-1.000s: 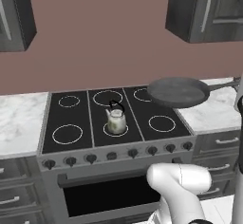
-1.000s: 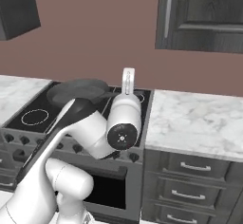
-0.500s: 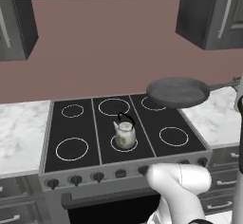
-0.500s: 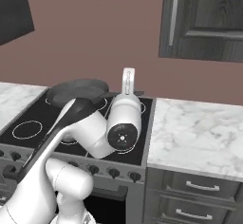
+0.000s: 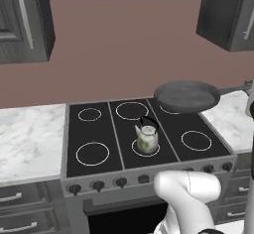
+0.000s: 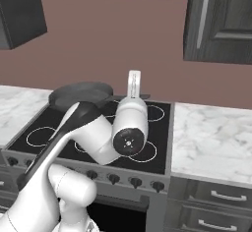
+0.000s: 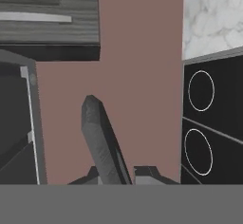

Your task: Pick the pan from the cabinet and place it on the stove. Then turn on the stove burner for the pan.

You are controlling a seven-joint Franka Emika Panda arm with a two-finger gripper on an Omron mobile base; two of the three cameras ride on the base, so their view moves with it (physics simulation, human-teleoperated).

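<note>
1. So, the two-finger gripper (image 7: 116,173) is clamped shut on the thin straight handle of the round, shallow dark grey frying pan (image 5: 187,96). In the hand view only the end of the pan's handle sticks out from between the fingertips, and its long axis runs crosswise to the gripper's reach.

2. The pan is up in the air, not resting on anything. It hangs above the back-right part of the black glass cooktop (image 5: 124,156), with the bowl out to the left of the gripper and the handle trailing back toward the hand off the right edge.

3. What matters next, I'd say: the mid-sized thin white ring at the front-right corner (image 5: 196,140) sits below the pan and nearer the robot. So the pan likely needs to come back toward the base and down.

4. Watch out for the small white floral kettle (image 5: 147,138) on the front-centre ring, just left of that burner.

5. The dark grey wood-grain wall cabinet (image 6: 224,22) is up and off to the right, well apart from the pan.
</note>
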